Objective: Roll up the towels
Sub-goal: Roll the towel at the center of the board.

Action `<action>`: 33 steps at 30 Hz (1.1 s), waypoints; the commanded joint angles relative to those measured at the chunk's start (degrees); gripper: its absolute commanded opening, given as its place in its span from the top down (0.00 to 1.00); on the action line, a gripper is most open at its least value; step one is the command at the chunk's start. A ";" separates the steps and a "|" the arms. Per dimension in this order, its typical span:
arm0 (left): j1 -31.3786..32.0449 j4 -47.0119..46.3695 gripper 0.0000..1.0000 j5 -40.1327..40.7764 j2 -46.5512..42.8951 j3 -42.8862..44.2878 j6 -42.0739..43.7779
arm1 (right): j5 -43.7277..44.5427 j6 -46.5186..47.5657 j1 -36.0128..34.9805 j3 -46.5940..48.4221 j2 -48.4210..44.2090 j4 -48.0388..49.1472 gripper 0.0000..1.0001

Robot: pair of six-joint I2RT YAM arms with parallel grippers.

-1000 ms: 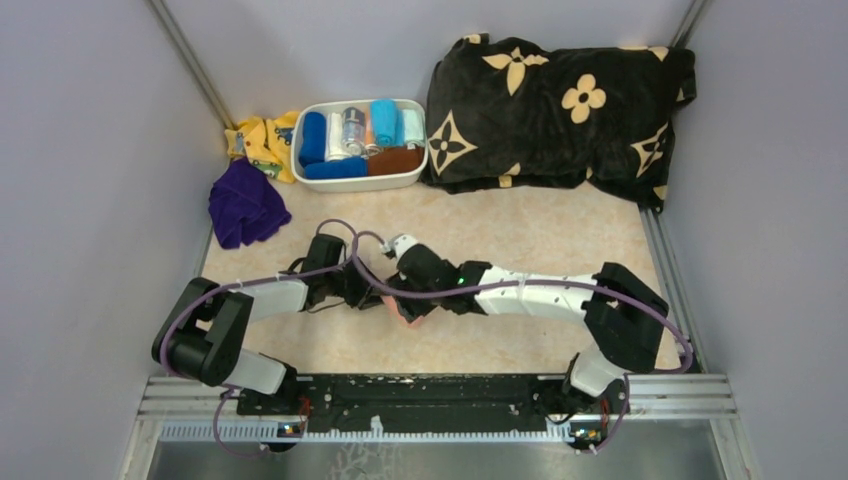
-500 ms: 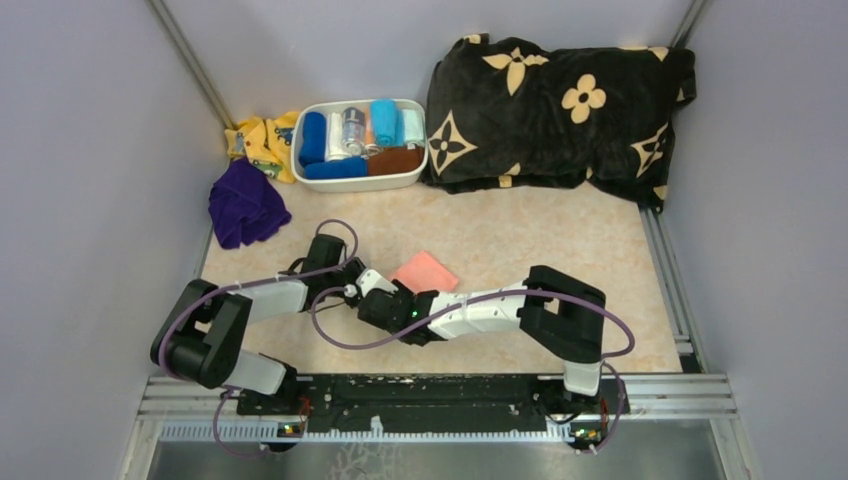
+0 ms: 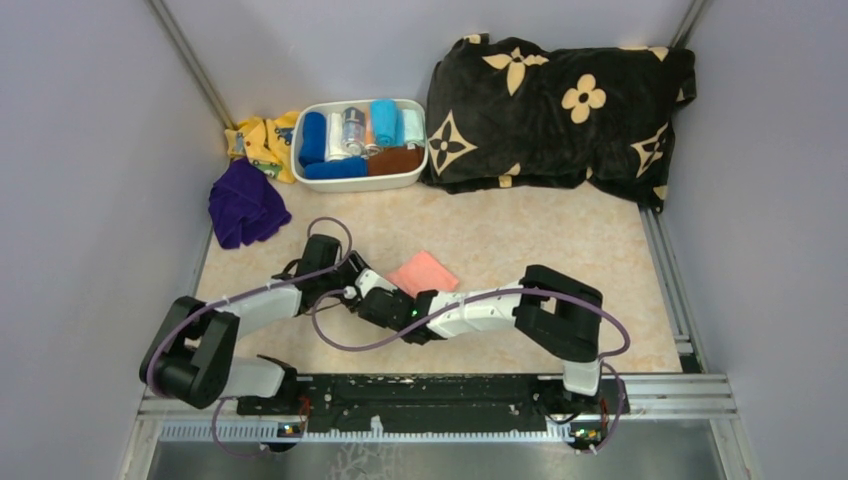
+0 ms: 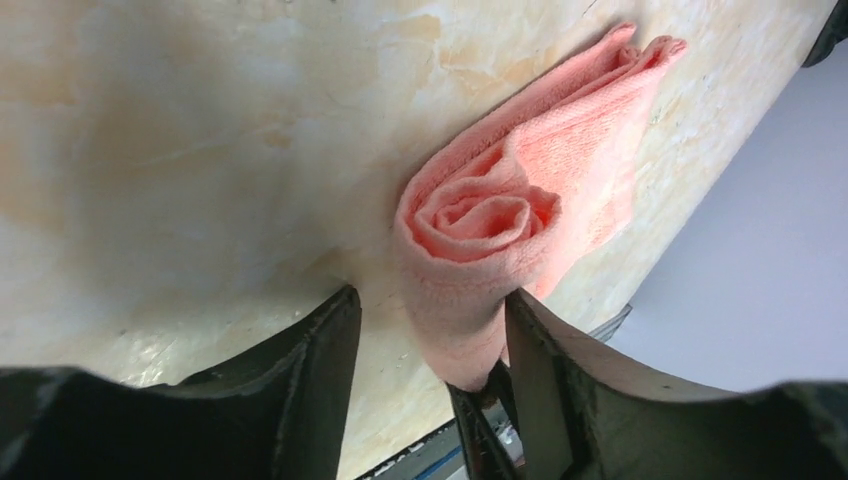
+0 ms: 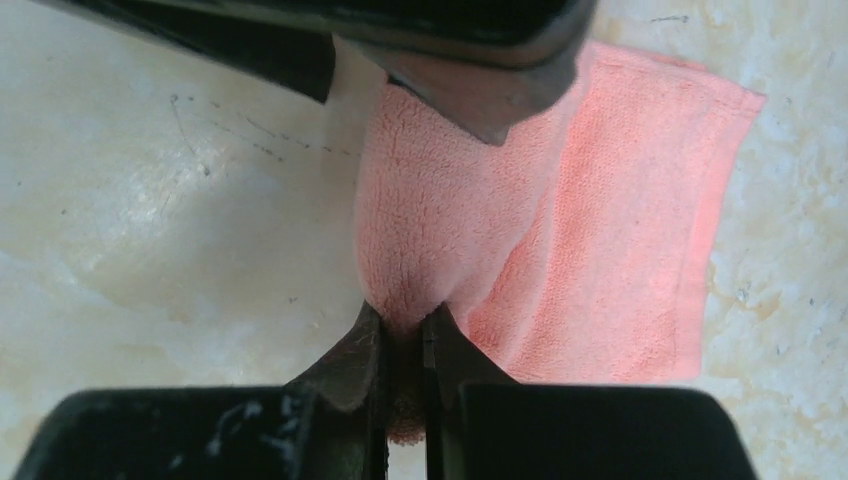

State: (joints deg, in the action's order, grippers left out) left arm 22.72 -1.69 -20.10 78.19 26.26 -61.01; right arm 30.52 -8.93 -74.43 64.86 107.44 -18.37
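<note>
The salmon pink towel [image 3: 424,272] lies on the table, partly rolled at its near-left edge. In the left wrist view the spiral roll end [image 4: 478,215] sits between my left gripper's [image 4: 430,305] open fingers, close to the right finger [image 4: 555,385]. My right gripper [image 5: 402,335] is shut on the other end of the roll [image 5: 440,210], with the flat part spreading to the right. In the top view both grippers, left [image 3: 352,283] and right [image 3: 380,297], meet over the roll. The purple towel [image 3: 245,205] lies crumpled at the far left.
A white bin [image 3: 412,178] with rolled cloths stands at the back. A yellow patterned cloth [image 3: 256,140] lies to its left. A big black blanket with tan flowers [image 3: 560,105] lies at the back right. Metal rails edge the table.
My right arm has turned and lowered, uncovering the flat part of the pink towel. My left arm has shifted slightly. Both grippers stay at the roll.
</note>
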 commanded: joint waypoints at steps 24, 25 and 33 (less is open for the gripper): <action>-1.94 -1.22 0.27 -1.61 -19.24 -10.57 -1.12 | -87.36 -32.01 33.05 -22.74 2.32 52.31 1.00; -1.82 -1.91 0.28 -1.84 -18.88 -10.49 -1.25 | -87.32 -33.21 33.38 -23.22 3.08 53.61 1.00; 0.44 -4.95 0.41 -1.33 -10.80 -8.85 -0.99 | -84.41 -36.28 34.09 -24.90 6.08 54.54 1.00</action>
State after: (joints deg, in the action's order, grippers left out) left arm 21.80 -3.75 -20.58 62.92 16.36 -61.98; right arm -55.57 -43.07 -40.66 41.60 112.31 34.79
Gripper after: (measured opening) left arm 0.632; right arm 0.079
